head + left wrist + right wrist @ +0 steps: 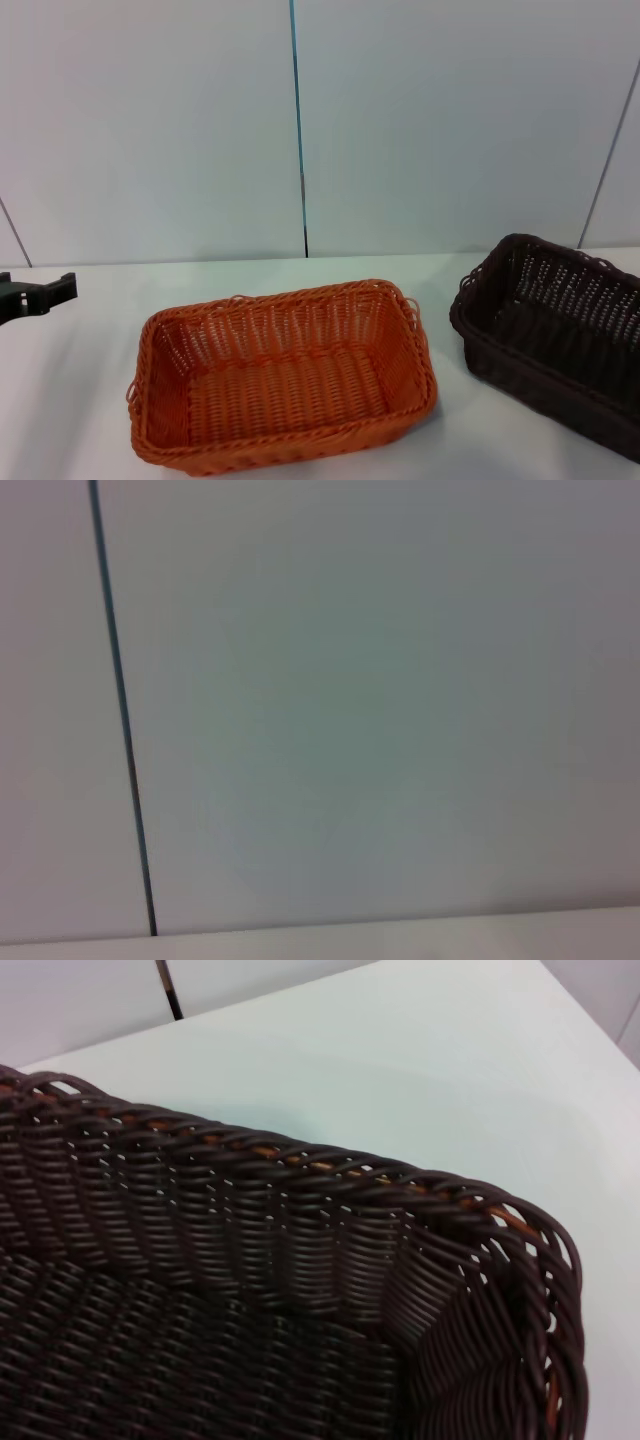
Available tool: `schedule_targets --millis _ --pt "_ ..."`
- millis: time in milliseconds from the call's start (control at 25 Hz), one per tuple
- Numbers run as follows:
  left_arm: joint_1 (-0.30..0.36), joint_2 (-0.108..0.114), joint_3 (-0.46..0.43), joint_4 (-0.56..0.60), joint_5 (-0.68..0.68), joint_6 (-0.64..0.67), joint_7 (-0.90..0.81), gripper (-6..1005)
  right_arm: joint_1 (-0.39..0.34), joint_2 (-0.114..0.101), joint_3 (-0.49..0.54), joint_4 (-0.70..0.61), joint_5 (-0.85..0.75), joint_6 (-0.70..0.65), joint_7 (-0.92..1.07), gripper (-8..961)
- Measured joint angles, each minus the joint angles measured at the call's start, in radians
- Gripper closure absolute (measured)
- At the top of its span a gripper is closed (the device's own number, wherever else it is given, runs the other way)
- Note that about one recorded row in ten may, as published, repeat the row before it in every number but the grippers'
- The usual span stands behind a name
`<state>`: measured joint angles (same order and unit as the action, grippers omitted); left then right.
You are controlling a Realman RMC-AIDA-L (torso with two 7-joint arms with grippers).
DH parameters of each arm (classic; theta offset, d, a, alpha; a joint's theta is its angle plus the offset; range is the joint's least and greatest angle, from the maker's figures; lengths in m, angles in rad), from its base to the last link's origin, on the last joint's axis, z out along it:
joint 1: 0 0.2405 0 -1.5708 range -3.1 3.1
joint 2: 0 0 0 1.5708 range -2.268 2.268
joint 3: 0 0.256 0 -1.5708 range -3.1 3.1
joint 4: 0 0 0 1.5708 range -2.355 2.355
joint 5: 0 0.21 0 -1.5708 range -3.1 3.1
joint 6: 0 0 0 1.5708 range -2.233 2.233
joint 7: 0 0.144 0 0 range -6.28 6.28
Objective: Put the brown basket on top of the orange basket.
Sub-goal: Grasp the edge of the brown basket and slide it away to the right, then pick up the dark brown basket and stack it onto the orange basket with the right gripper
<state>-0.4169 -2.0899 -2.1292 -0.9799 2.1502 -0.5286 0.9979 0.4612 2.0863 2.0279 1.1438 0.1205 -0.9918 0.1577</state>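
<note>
Two baskets are sitting apart on the table [80,400], so nothing is stacked yet. Orange basket [285,375] is resting in the middle, brown basket [555,335] at its 3 o'clock. Right wrist view is looking down into the brown basket [250,1290], close over its rim. Left gripper [35,293] is waiting at 9 o'clock. I cannot tell if either gripper is open
</note>
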Motion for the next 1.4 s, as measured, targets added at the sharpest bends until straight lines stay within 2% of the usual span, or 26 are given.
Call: schedule_targets --millis 440,800,1240,1400 --pt "-0.001 -0.001 0.000 0.003 0.018 -0.001 0.000 91 0.000 -0.005 -0.012 -0.030 -0.036 -0.005 -0.016 763" --pt "-0.003 -0.006 0.007 0.003 0.022 0.002 0.000 91 0.012 -0.007 0.004 -0.019 -0.056 -0.074 -0.052 764" --pt "-0.003 -0.017 0.002 0.003 0.025 0.003 0.002 91 0.032 -0.011 0.083 0.077 -0.146 -0.162 -0.085 765" --pt "-0.004 -0.018 0.000 0.003 0.025 0.003 0.003 91 0.080 -0.017 0.129 0.101 -0.165 -0.211 -0.131 775"
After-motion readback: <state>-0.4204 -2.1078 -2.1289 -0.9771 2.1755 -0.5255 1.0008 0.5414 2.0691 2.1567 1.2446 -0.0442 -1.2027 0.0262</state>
